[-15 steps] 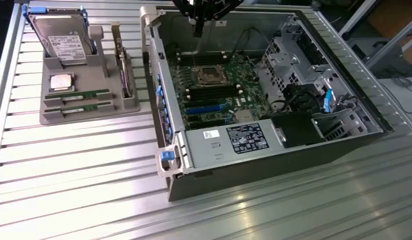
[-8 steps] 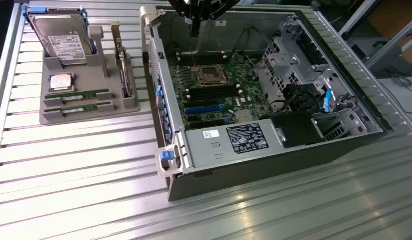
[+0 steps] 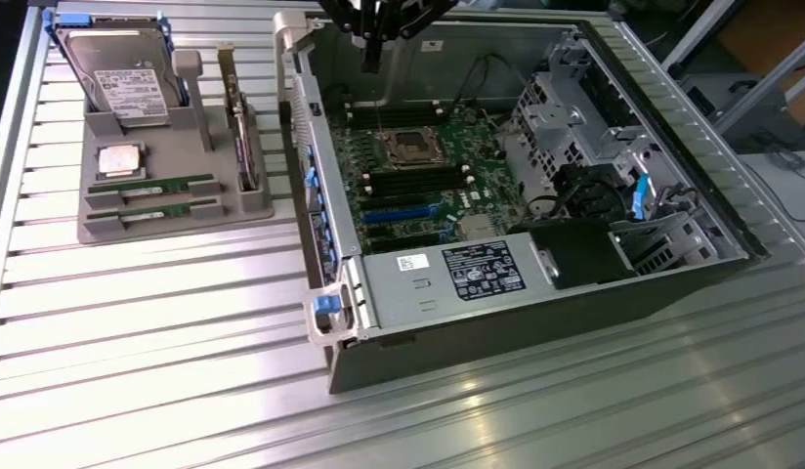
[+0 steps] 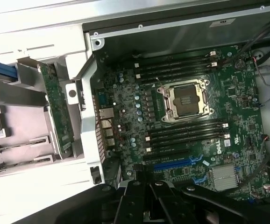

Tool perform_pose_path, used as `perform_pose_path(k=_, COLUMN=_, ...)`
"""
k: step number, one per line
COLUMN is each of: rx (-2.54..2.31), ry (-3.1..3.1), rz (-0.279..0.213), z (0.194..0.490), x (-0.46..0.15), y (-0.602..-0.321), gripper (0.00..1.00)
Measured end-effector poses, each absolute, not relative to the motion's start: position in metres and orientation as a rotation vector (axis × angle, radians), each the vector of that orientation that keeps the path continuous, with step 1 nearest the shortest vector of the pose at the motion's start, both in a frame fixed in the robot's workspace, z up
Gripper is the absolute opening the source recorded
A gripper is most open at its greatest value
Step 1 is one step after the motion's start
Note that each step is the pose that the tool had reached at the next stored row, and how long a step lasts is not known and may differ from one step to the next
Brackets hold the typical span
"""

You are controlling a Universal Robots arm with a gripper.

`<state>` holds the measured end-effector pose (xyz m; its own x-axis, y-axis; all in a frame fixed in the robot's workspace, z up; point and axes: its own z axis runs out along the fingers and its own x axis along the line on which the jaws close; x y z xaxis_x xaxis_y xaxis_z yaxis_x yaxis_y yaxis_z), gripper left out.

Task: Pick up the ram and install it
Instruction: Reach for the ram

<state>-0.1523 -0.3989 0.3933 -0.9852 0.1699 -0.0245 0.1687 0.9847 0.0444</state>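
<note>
In the exterior view my gripper (image 3: 372, 61) hangs pinched shut and empty over the far end of the open computer case (image 3: 507, 327). The ram (image 3: 151, 185) lies well off toward that view's left of me, in the grey tray (image 3: 116, 233) outside the case.

In the wrist view my gripper (image 4: 146, 207) looks down on the motherboard (image 4: 125, 116), with its processor socket (image 4: 186, 98) and empty memory slots (image 4: 186, 133) beneath me.

With my fingers closed, I judge I could jab the ram rather than straddle it. I might also knock the taller green card (image 3: 243, 137) standing near it.
</note>
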Motion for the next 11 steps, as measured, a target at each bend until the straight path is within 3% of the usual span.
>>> perform_pose_path(k=11, rx=0.265, ry=3.101, rz=0.066, z=0.393, x=-0.17, y=-0.399, gripper=0.11)
